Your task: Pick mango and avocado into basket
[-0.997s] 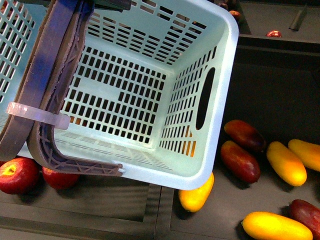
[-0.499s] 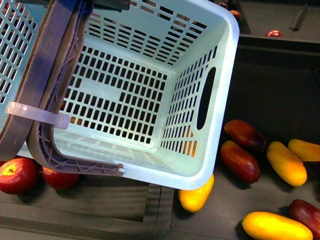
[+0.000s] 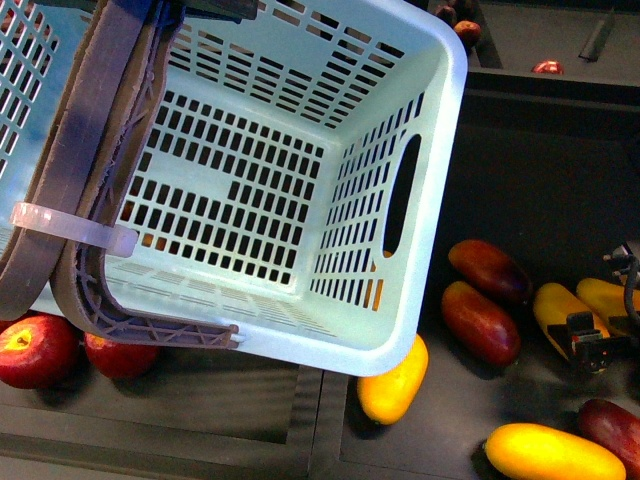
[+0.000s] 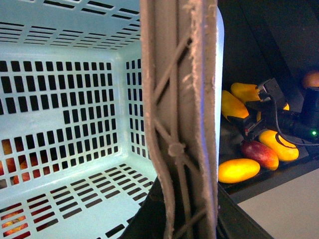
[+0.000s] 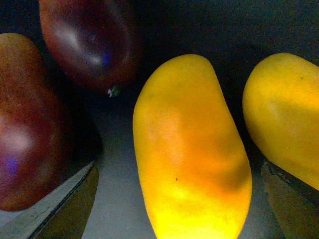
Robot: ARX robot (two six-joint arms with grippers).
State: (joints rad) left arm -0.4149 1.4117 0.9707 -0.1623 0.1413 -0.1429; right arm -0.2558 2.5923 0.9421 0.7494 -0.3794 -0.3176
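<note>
Two jobs run at once in the front view: the basket (image 3: 455, 150) hangs tilted and empty by its brown handles (image 3: 100, 150), and your right gripper (image 3: 592, 338) hovers over a yellow mango (image 3: 552, 305) just beside the dark red avocados (image 3: 480, 322). Avocados show in every view. Left wrist view: the handles run between the dark fingers (image 4: 144, 221) of your left gripper (image 4: 187, 226), which looks clamped on them, so hold that basket level enough to receive fruit. Right wrist view: jaws spread wide, holding nothing, the mango lying lengthways between them. Drop straight down, straddle its middle, stay clear of the second yellow mango (image 5: 284, 114) alongside, then close gently.
</note>
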